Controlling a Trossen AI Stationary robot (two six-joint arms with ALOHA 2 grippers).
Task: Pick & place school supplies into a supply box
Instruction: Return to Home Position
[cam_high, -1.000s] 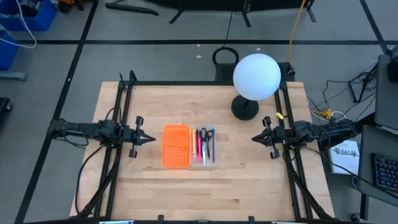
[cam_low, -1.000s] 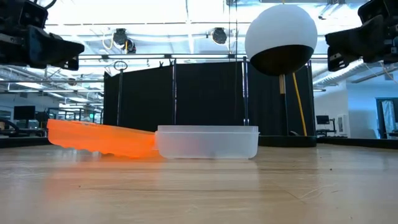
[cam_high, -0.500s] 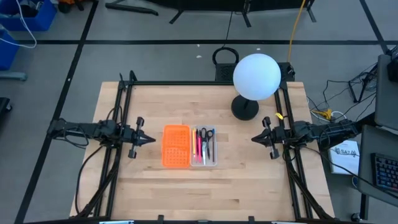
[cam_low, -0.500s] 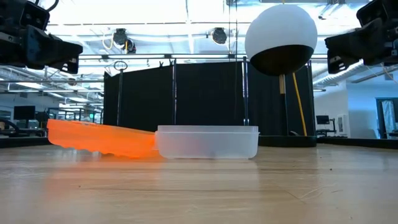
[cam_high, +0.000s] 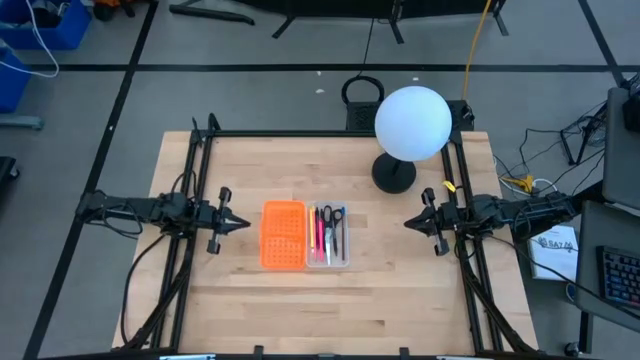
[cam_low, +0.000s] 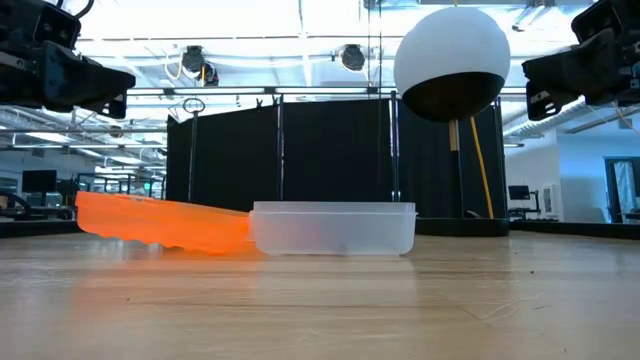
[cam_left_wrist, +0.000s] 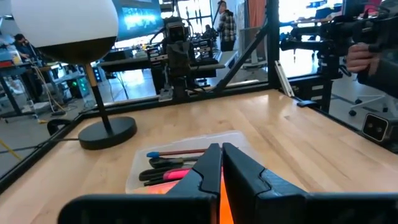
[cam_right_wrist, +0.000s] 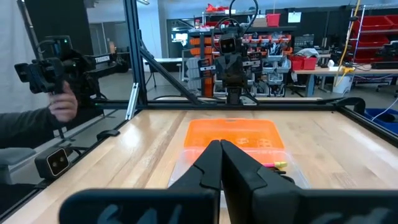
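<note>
Near the far right corner of the desk (cam_high: 400, 300) stood one globe lamp (cam_high: 412, 122); one supply box (cam_high: 283, 240) lay open mid-desk. Homing well likely meant parking the left gripper (cam_high: 240, 222) and right gripper (cam_high: 410, 222), both pinched together and empty, by opposite side edges. One scissors (cam_high: 337, 222) and several pens (cam_high: 320, 235), too fine to count, lay in the box's clear half.

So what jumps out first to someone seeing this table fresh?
The white globe lamp stands out first, at the far edge of the table, right of centre. Then the supply box mid-table: bright orange half lying open beside the clear tray holding the school supplies. The left tool and right tool flank it, both shut.
</note>
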